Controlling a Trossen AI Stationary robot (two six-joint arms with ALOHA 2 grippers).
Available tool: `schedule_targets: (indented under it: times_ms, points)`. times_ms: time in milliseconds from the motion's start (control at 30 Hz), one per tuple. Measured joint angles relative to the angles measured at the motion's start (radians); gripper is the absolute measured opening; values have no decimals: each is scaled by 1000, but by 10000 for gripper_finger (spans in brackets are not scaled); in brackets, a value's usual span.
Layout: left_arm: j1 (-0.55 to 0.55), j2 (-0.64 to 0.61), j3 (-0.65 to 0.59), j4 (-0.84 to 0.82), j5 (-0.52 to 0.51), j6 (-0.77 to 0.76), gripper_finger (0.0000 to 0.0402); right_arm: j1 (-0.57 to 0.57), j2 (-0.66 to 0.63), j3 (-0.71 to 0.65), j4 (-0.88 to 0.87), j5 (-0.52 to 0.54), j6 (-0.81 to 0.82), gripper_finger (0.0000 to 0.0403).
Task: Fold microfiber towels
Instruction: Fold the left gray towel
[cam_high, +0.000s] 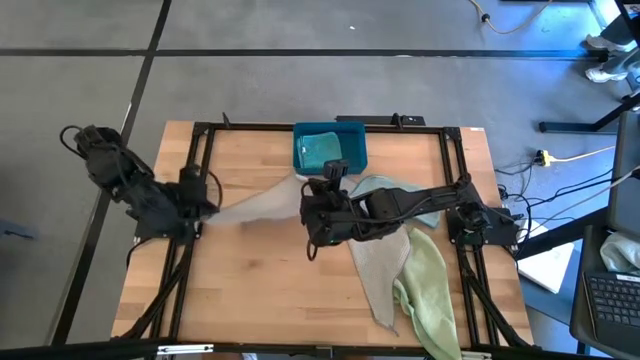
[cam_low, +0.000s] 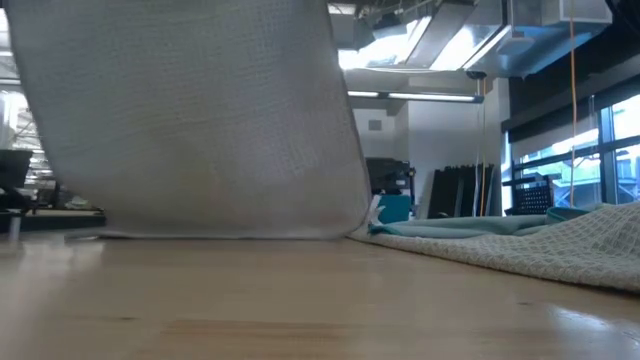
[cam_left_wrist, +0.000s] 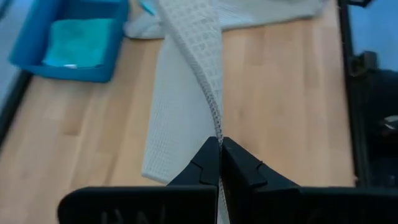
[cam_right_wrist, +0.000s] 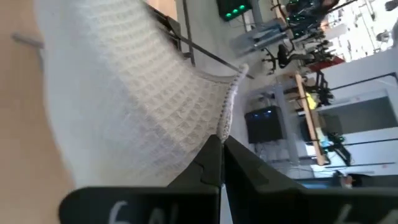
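Both grippers are pinched tight on the grey-beige towel (cam_high: 262, 203), left gripper (cam_left_wrist: 219, 144) and right gripper (cam_right_wrist: 221, 142) stretching it above the table (cam_high: 260, 280). Blue bin (cam_high: 330, 146) sits behind.

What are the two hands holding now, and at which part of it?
Both hold one grey-beige towel lifted between them: the left hand pinches one edge, the right hand pinches the same edge near a corner.

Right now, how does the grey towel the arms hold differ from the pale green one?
The grey towel is lifted and stretched between the left gripper and right gripper, both jaws shut on its edge; the pale green towel lies loose and crumpled on the table, untouched. Grey sits mid-table; green lies at the right, near edge. Both are thin cloths.
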Motion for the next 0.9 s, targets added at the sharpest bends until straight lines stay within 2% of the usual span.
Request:
schedule_targets:
  times_ms: [200,300,567,800,900]
  points:
    - [-30,5,1,-26,-11,-20,0,-4,0,0,-24,21,2,8]
    - [-30,4,15,-94,-73,-44,0,-35,0,0,-39,39,0,8]
    - [33,-60,71,-87,-270,130,0,-167,0,0,-10,19,-23,8]
    - [157,-72,242,-89,-285,308,0,-231,0,0,188,-1,-223,8]
    - [191,-68,306,-88,-231,348,0,-224,-1,0,281,-1,-293,8]
